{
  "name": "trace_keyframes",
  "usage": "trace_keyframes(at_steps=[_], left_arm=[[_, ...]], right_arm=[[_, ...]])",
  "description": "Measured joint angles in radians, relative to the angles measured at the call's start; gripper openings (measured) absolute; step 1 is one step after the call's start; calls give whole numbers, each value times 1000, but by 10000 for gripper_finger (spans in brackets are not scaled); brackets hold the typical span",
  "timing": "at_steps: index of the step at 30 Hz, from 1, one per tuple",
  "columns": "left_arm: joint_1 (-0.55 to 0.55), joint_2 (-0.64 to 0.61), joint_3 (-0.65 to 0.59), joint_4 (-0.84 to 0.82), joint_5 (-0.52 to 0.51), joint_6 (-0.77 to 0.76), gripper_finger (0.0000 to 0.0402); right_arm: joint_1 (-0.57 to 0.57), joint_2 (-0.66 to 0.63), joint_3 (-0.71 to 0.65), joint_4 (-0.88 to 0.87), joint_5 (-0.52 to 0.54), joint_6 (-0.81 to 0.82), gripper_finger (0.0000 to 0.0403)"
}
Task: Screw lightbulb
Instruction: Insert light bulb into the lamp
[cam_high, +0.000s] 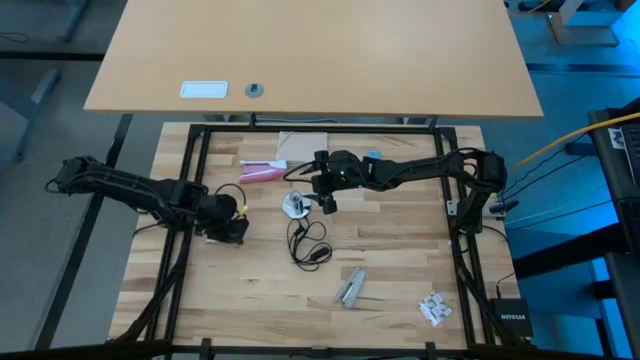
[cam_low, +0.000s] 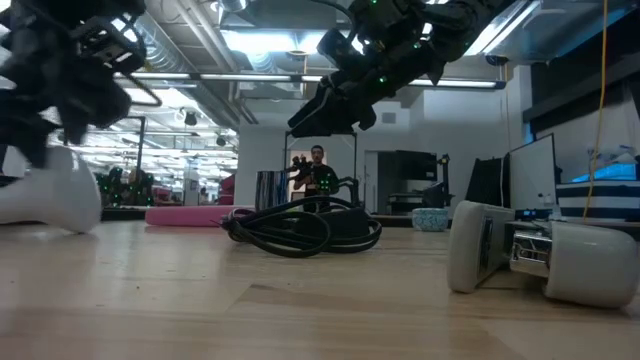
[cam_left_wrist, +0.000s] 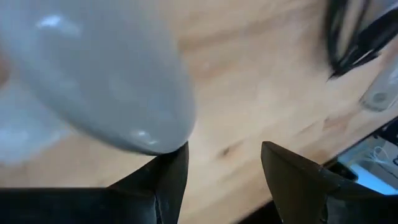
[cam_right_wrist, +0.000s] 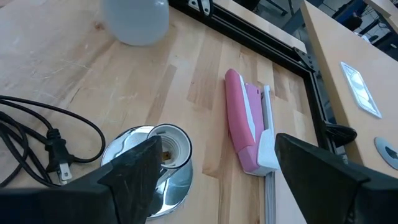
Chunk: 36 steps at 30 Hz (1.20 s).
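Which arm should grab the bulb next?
Probably left. The left gripper is open right beside the lightbulb, which lies loose on the table. The right gripper, also open, hovers over the socket, better placed to steady that.

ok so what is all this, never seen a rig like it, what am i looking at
Two dark robot arms work at a wooden table. One picture looks straight down from above, one looks level across the tabletop, and two come from cameras on the arms' wrists. On the table lie a frosted lightbulb, a silvery socket with a black cord, and a pink object. The left pincer is open close beside the lightbulb; the right pincer is open over the socket. Nothing is held.
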Motion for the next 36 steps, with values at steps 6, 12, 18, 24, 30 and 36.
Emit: trace_keyframes(at_steps=[6, 12, 18, 24, 30, 36], left_arm=[[0, 0, -1, 178, -123, 226, 194], [-3, -2, -1, 370, -123, 486, 194], [-2, -1, -1, 325, -124, 654, 194], [-1, 0, -1, 315, -215, 705, 194], [6, -12, -1, 379, -318, 733, 194], [30, -104, -1, 336, -323, 756, 194]], right_arm=[[0, 0, 0, 0, 0, 0, 317], [0, 0, 0, 0, 0, 0, 317], [0, 0, 0, 0, 0, 1, 317], [0, 0, 0, -1, 0, 1, 317], [0, 0, 0, -1, 0, 1, 317], [0, 0, 0, -1, 0, 1, 317]])
